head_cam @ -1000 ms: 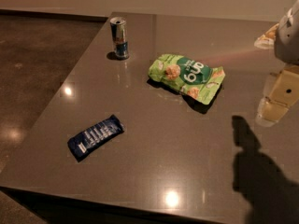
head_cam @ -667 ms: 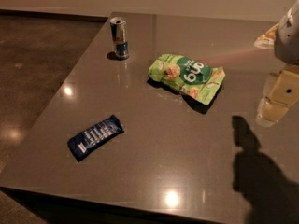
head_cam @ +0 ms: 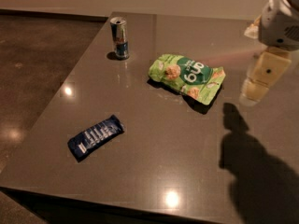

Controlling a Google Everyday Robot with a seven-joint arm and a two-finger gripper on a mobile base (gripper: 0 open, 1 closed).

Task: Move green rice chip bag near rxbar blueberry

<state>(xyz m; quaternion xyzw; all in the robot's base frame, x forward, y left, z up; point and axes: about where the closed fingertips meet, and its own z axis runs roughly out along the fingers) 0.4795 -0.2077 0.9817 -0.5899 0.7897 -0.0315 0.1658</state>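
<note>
The green rice chip bag (head_cam: pixel 188 76) lies flat on the dark table (head_cam: pixel 154 171), right of the middle, its dark green logo facing up. The rxbar blueberry (head_cam: pixel 95 136) is a small dark blue wrapper with white text, lying at the front left, well apart from the bag. My gripper (head_cam: pixel 259 82) hangs above the table at the right edge of the view, to the right of the bag and not touching it. It holds nothing that I can see.
An upright silver-and-blue drink can (head_cam: pixel 120 38) stands at the back left of the table. The table's left edge runs diagonally, with dark floor (head_cam: pixel 32 69) beyond it. My arm's shadow (head_cam: pixel 254 167) falls on the front right of the table.
</note>
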